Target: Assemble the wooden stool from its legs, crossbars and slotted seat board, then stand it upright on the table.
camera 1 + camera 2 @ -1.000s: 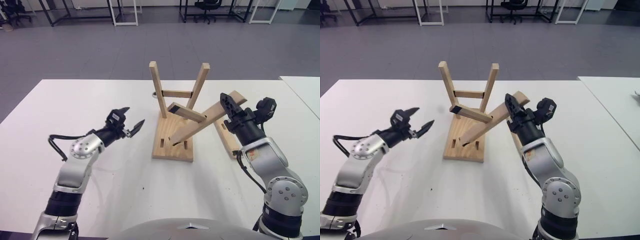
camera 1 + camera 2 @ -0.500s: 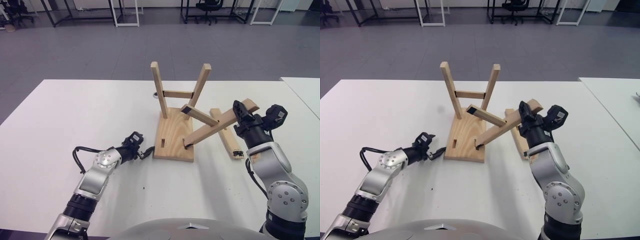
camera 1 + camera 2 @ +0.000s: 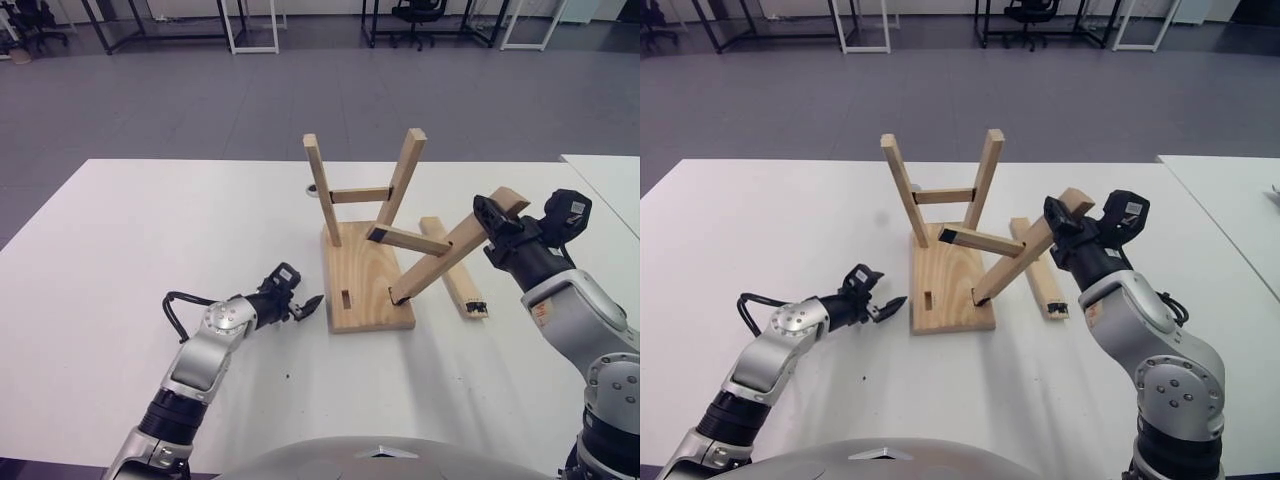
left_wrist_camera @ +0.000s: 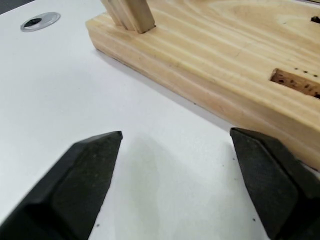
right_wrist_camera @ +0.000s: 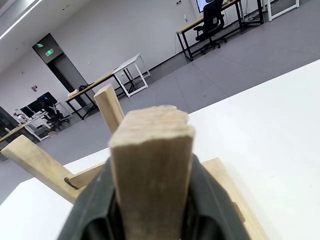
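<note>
Fingers of the right gripper (image 3: pixel 497 222) clamp the top of a leg (image 3: pixel 440 262), tilted so its foot meets the seat board (image 3: pixel 365 290) on the table (image 3: pixel 120 230), likely for seating it there. Left gripper (image 3: pixel 308 306), fingers apart, sits low beside the board's edge, seemingly to brace it. No print on the wood can be read.

The white table (image 3: pixel 120 230) bears the seat board (image 3: pixel 370 280) and a loose leg (image 3: pixel 466 292).
</note>
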